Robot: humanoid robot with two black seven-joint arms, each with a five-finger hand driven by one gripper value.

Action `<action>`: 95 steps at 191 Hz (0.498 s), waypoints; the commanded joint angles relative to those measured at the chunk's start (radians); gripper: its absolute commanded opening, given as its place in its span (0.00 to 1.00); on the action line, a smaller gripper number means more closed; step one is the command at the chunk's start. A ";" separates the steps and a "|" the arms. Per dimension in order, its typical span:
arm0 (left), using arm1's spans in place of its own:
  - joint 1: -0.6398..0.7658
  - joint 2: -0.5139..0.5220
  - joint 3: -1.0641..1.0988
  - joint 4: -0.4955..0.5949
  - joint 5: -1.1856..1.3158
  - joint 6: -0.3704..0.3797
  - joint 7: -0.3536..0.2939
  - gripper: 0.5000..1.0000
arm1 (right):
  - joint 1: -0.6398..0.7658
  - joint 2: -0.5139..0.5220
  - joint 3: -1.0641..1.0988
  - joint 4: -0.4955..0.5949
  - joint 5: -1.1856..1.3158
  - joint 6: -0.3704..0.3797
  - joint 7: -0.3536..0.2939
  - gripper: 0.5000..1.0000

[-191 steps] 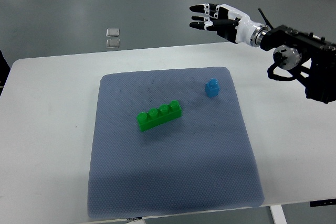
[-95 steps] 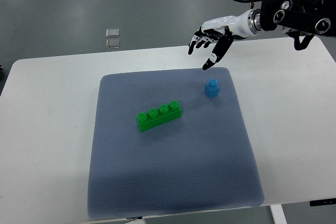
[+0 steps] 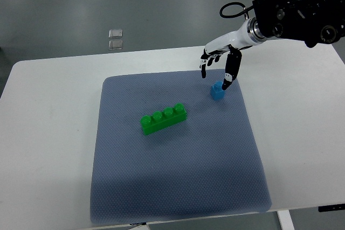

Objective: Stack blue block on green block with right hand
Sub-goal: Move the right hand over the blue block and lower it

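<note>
Right robot hand [image 3: 220,66]: observe that its fingers are spread and pointing downward, gripping nothing. One fingertip [image 3: 225,86] reaches the top of the blue block [image 3: 217,91], which stands directly below the hand on the grey mat [image 3: 178,187]. Locate the green block [image 3: 163,118] well apart, down-left of the hand.

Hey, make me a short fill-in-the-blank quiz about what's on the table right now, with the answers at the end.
1. The blue block and the green block both sit on a grey ____.
2. The green block has ____ studs on top.
3. The right hand reaches down at the ____ block.
4. The hand's fingers are ____, holding nothing.

Answers: mat; four; blue; open
</note>
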 commanded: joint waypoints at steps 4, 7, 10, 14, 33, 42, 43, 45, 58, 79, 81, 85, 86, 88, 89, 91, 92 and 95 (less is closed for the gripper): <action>0.000 0.000 0.000 0.001 0.000 0.000 0.000 1.00 | -0.024 0.001 0.000 -0.022 -0.003 -0.030 -0.001 0.83; 0.000 0.000 0.000 0.001 0.000 0.000 0.000 1.00 | -0.027 0.001 0.000 -0.025 -0.005 -0.032 -0.001 0.83; 0.000 0.000 0.000 -0.001 0.000 0.000 0.000 1.00 | -0.036 0.001 0.000 -0.033 -0.010 -0.036 -0.001 0.83; 0.000 0.000 0.002 0.001 0.000 0.000 0.000 1.00 | -0.043 0.001 0.000 -0.036 -0.011 -0.039 -0.001 0.83; 0.000 0.000 0.000 0.001 0.000 0.000 0.000 1.00 | -0.105 0.027 -0.002 -0.077 -0.052 -0.099 -0.004 0.83; 0.000 0.000 0.000 0.001 0.000 0.000 0.000 1.00 | -0.119 0.043 -0.005 -0.094 -0.065 -0.115 -0.009 0.83; 0.000 0.000 0.000 0.001 0.000 0.000 0.000 1.00 | -0.119 0.043 -0.005 -0.094 -0.065 -0.115 -0.009 0.83; 0.000 0.000 0.000 0.001 0.000 0.000 0.000 1.00 | -0.119 0.043 -0.005 -0.094 -0.065 -0.115 -0.009 0.83; 0.000 0.000 0.000 0.001 0.000 0.000 0.000 1.00 | -0.158 0.061 -0.006 -0.120 -0.071 -0.147 -0.030 0.83; 0.000 0.000 0.000 0.001 0.000 0.000 0.000 1.00 | -0.181 0.083 -0.005 -0.145 -0.069 -0.165 -0.048 0.83; 0.000 0.000 0.000 -0.001 0.000 0.000 0.000 1.00 | -0.181 0.083 -0.003 -0.148 -0.069 -0.167 -0.050 0.83; 0.000 0.000 0.000 -0.001 0.000 0.000 0.000 1.00 | -0.184 0.083 -0.002 -0.151 -0.068 -0.167 -0.053 0.82; 0.000 0.000 0.000 -0.001 0.000 0.000 0.000 1.00 | -0.184 0.083 -0.002 -0.151 -0.068 -0.167 -0.053 0.82; 0.000 0.000 0.000 -0.001 0.000 0.000 0.000 1.00 | -0.184 0.083 -0.002 -0.151 -0.068 -0.167 -0.053 0.82; 0.000 0.000 0.000 -0.001 0.000 0.000 0.000 1.00 | -0.184 0.083 -0.002 -0.151 -0.068 -0.167 -0.053 0.82; 0.000 0.000 0.000 -0.001 0.000 0.000 0.000 1.00 | -0.184 0.083 -0.002 -0.151 -0.068 -0.167 -0.053 0.82; 0.000 0.000 0.000 -0.001 0.000 0.000 0.000 1.00 | -0.184 0.083 -0.002 -0.151 -0.068 -0.167 -0.053 0.82; 0.000 0.000 0.000 0.001 0.000 0.000 0.000 1.00 | -0.190 0.083 0.000 -0.157 -0.065 -0.168 -0.059 0.82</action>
